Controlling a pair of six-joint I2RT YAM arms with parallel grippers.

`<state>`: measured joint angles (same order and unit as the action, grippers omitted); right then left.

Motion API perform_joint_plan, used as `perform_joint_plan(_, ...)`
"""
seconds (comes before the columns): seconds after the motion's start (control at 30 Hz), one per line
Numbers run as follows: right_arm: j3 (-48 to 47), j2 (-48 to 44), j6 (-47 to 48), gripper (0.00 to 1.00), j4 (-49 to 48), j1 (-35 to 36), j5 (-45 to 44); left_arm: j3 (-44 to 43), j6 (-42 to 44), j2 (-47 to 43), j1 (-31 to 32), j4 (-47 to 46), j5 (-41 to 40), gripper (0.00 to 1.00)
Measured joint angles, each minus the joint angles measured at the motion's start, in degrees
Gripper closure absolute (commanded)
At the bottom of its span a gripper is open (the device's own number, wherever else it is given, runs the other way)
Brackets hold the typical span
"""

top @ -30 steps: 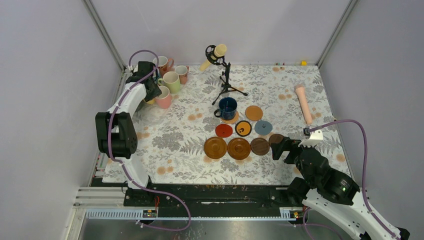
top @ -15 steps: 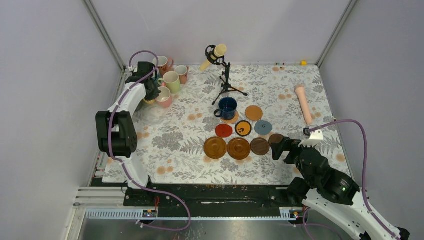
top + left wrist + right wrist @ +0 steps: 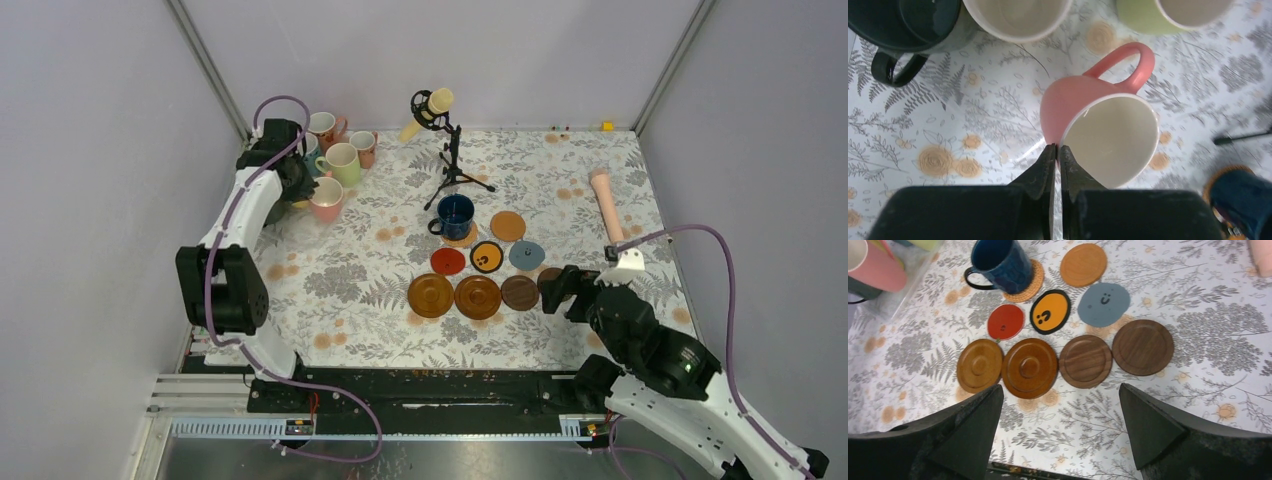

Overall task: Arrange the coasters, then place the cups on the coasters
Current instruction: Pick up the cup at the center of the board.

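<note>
**Coasters laid out, second cup getting picked**

On the table point(image 3: 560, 170) the coasters point(image 3: 478, 297) sit grouped mid-table, with a navy cup point(image 3: 455, 213) on one. The other cups point(image 3: 340, 160) crowd the far left corner. There the left end effector point(image 3: 1057, 159) is pinched tight on the rim of the pink cup point(image 3: 1103, 130). The right end effector point(image 3: 1058, 389) hovers wide open over the coasters, holding nothing. Next, I'd guess: lift clear of its neighbours, then carry it to a free coaster.

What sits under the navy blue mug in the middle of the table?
A tan round coaster lies under the navy blue mug. Only a crescent of its edge shows beside the mug's base. The rest of it is covered.
</note>
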<state>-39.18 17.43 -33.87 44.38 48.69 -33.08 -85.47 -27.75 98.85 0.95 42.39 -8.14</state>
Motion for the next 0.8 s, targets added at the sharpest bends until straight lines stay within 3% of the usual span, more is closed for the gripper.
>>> perform_joint_plan(0.2,-8.63,13.73,-3.10,0.20,-2.10,0.00,4.74,3.04,0.07,-10.21,2.47,1.57,4.68,1.00)
perform_joint_plan(0.37,-18.05,30.67,-6.67,0.30,-6.73,0.22,10.78,11.50,0.04,-20.02,7.13,1.62,8.20,1.00)
perform_joint_plan(0.6,-31.76,54.18,-12.11,0.33,-11.80,7.78,11.15,22.12,-0.57,-29.99,12.81,2.40,12.74,1.00)
perform_joint_plan(0.8,-44.52,68.65,-14.53,0.33,-13.75,12.37,11.08,27.17,-1.49,-35.19,14.29,1.77,15.28,1.00)
